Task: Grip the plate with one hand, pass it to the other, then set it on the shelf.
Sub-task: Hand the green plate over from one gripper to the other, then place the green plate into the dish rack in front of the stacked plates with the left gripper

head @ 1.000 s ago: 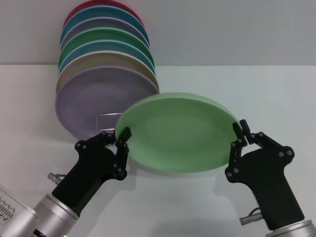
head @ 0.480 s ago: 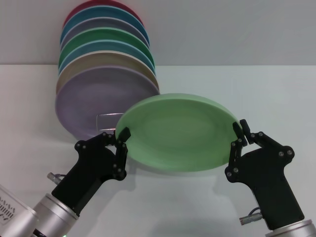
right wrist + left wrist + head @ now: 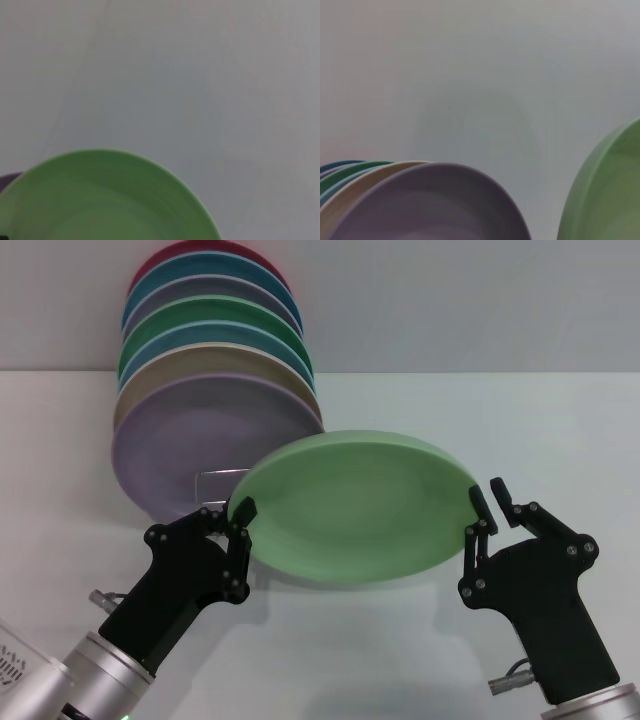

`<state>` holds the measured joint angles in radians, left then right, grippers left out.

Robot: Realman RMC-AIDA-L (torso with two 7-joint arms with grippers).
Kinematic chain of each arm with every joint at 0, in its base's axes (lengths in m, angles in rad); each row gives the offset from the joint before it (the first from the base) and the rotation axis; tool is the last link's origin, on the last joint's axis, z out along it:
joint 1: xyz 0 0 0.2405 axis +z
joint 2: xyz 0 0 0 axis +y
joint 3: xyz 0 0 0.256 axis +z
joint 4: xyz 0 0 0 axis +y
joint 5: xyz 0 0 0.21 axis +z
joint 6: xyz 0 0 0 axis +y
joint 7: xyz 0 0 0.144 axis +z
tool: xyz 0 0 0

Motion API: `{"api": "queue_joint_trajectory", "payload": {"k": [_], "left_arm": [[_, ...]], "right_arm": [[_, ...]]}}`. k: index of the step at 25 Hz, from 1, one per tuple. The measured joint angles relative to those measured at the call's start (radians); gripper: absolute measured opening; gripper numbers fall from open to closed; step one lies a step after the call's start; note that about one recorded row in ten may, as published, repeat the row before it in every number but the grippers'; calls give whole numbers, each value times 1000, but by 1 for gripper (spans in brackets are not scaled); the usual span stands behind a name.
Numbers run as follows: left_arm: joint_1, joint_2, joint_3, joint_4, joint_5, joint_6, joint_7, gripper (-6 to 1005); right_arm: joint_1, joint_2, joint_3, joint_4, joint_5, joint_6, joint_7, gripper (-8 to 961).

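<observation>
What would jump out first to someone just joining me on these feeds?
The light green plate held in the air between the two grippers: the left gripper pinches its left rim, while the right gripper sits at the right rim with its fingers parted. Behind and to the left, a row of coloured plates stands on edge, a lilac plate foremost, with the thin wire shelf just in front of it.

A staged test bench is suggested by a bare white bench [image 3: 560, 430], a plain grey wall [image 3: 480, 300] and racked coloured plates [image 3: 215, 370].
</observation>
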<state>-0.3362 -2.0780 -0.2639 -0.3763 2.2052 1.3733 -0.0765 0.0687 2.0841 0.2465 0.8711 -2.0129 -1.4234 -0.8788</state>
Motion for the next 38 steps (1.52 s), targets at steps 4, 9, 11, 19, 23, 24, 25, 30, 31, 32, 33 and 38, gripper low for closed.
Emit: {"api": "queue_joint_trajectory", "payload": {"k": [4, 9, 11, 19, 23, 24, 25, 30, 31, 32, 33, 38], "left_arm": [[4, 1, -8, 0, -2, 3, 0, 69], [21, 4, -40, -2, -4, 40, 3, 76], [29, 5, -46, -1, -4, 63, 3, 78], [60, 11, -98, 10, 0, 206, 3, 89], [55, 12, -146, 49, 2, 260, 3, 95], [51, 12, -154, 61, 3, 270, 3, 96], [45, 12, -162, 76, 3, 276, 3, 97], [8, 13, -171, 172, 2, 297, 4, 104], [3, 13, -171, 192, 2, 295, 4, 106], [0, 13, -171, 204, 3, 292, 4, 107], [0, 13, -171, 204, 3, 292, 4, 108], [-19, 14, -163, 254, 4, 222, -10, 115]], "right_arm": [[-1, -1, -8, -2, 2, -4, -2, 131], [-9, -2, -30, -2, -4, -50, 8, 334], [-5, -4, -65, -6, -2, -97, 15, 334], [10, -1, -66, -63, 9, -62, 49, 333], [41, 1, -73, -108, 55, -45, 85, 333], [41, 1, -73, -108, 55, -45, 85, 333], [46, 1, -74, -114, 60, -42, 87, 333], [56, 2, -70, -125, 63, -29, 92, 334], [58, 2, -67, -125, 63, -29, 91, 334], [58, 2, -67, -125, 63, -29, 91, 334], [58, 2, -67, -125, 63, -29, 91, 334], [59, 2, -64, -126, 63, -29, 86, 333]]}}
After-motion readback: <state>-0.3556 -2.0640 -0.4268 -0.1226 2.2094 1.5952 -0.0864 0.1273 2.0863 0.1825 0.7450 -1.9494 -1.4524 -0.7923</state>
